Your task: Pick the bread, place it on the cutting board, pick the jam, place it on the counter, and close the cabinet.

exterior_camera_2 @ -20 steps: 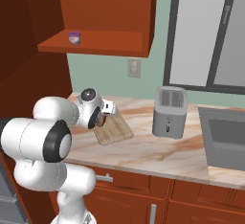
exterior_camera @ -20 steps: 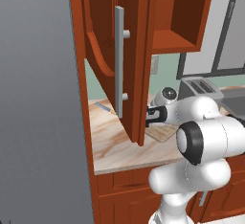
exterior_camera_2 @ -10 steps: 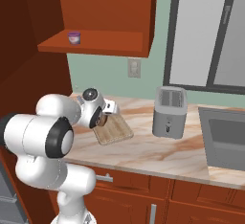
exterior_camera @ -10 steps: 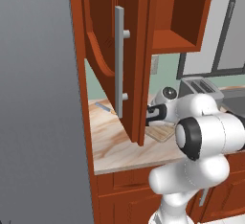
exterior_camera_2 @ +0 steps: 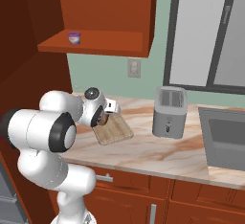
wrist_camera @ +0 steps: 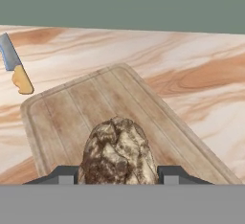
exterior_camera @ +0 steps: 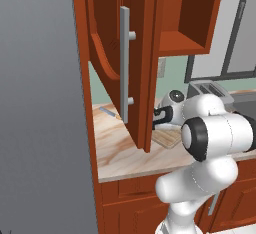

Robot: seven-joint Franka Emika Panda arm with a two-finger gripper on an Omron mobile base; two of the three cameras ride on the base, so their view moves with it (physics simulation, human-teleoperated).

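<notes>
Carrying bread (wrist_camera: 118, 152), gripper (wrist_camera: 117, 174) clenched on it, seemingly just over cutting board (wrist_camera: 67, 108); knife (wrist_camera: 16, 67) at ten o'clock; next: lower, release.

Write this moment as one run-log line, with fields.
gripper: shut on brown crusty bread | position: over grooved light-wood cutting board | reddish-brown cabinet door: open | bread not yet released

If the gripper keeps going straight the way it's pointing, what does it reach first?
Probably the cutting board. The gripper, shut on the bread, points down at the board's grooved surface in the hand view, so the bread would likely touch first. How much gap remains is unclear.
</notes>
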